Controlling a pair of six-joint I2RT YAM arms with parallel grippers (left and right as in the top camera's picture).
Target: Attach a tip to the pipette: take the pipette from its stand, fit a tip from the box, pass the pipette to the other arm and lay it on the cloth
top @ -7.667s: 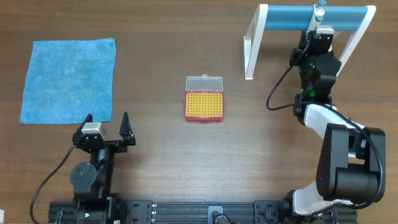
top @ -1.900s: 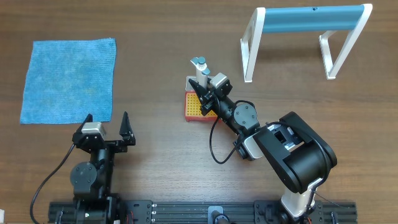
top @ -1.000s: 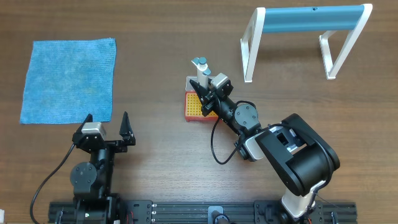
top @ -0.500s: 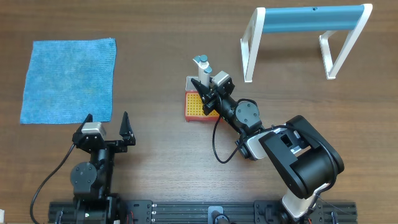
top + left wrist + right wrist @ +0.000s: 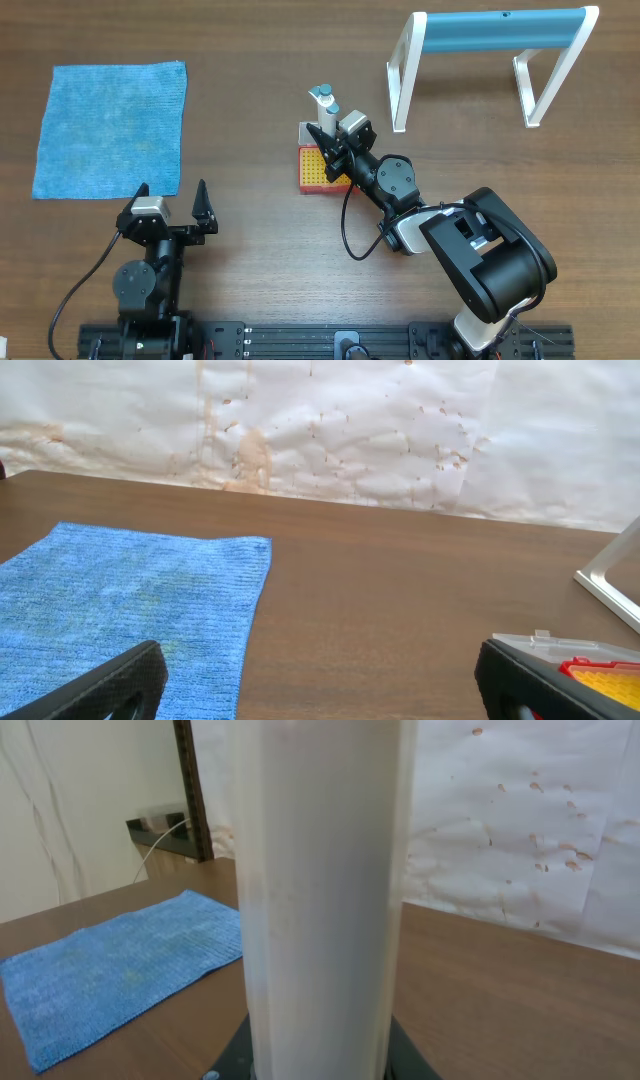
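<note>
Evidently for fitting a tip, the right hand (image 5: 330, 142) is clamped on the pipette (image 5: 326, 112), holding it upright, seemingly over the tip box (image 5: 311, 171) mid-desk. The left hand (image 5: 172, 195), fingers apart, sits near the blue cloth (image 5: 110, 128), ready for the handover.

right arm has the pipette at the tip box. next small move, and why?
Probably a short, straight push down to seat a tip. The right claw holds the pipette upright at the open tip box. Its lower end is hidden behind the claw, so no fitted tip can be confirmed. The left claw sits open by its own base, so a handover looks premature.
</note>
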